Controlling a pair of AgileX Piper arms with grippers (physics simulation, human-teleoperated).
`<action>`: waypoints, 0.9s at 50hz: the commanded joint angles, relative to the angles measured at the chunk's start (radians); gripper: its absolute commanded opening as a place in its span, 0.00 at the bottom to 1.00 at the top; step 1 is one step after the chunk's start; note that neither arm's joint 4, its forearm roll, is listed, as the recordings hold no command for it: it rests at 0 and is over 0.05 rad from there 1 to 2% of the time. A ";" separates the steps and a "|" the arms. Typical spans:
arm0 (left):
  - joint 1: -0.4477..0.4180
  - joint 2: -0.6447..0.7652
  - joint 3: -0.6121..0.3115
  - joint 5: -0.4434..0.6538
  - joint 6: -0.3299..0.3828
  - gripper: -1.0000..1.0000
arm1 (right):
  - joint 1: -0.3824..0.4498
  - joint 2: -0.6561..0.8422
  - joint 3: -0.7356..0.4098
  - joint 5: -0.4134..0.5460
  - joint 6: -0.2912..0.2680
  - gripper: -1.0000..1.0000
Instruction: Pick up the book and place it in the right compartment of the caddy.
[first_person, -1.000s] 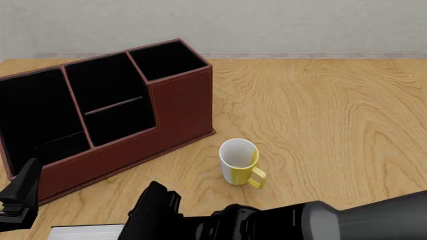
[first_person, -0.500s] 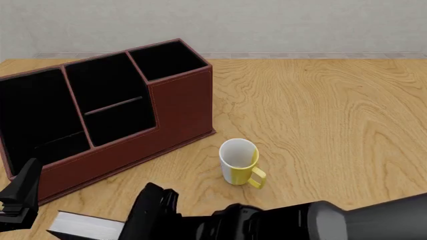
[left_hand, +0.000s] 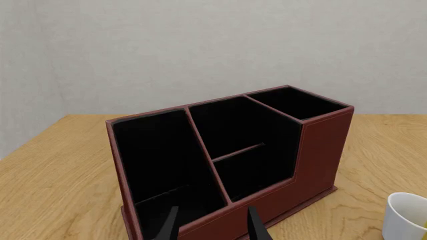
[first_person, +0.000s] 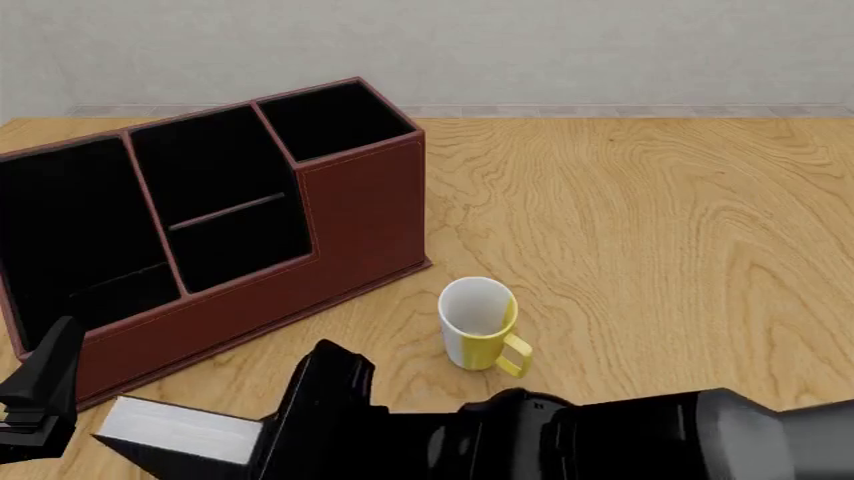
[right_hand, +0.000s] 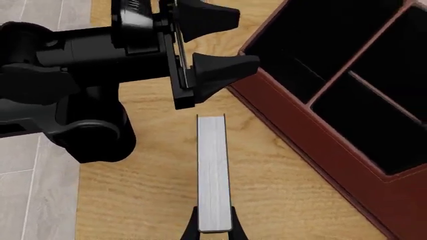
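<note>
Right claw (right_hand: 214, 231) is clamped on the book (right_hand: 214, 172): in the right wrist view both fingers pinch its near end, white page edge facing the camera, black covers only visible as thin lines on each side. In the front view the book (first_person: 178, 431) shows at lower left of the frame as a white-edged block sticking out left of the right arm's black body; it looks tilted. Can't tell from these views whether it's touching the bench (first_person: 641, 220) or clear of it.

Left claw (left_hand: 210, 227): two black fingers spread with a gap between them, nothing in the gap, so released. In the front view it sits at the far lower left edge (first_person: 43, 392), just in front of the caddy's low front wall. In the right wrist view it is beyond the far end of the book, not touching it.

Caddy (first_person: 360, 215) fills the upper left of the front frame, angled on the bench. Right compartment (first_person: 336, 120) is the narrow tall slot at its upper-right end; interior reads plain black. Book is well apart from it, down at the frame's lower left.

Mug (first_person: 478, 322), white with yellow handle, stands upright at lower centre of the front frame, near the caddy's right corner, not touching.
</note>
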 joint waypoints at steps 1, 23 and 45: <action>0.000 0.000 0.000 0.000 0.000 1.00 | -0.011 -0.052 0.014 -0.005 0.044 0.00; 0.000 0.000 0.000 0.000 0.000 1.00 | -0.075 -0.156 0.023 0.054 0.037 0.00; 0.000 0.000 0.000 0.000 0.000 1.00 | -0.116 -0.249 -0.053 0.215 0.062 0.00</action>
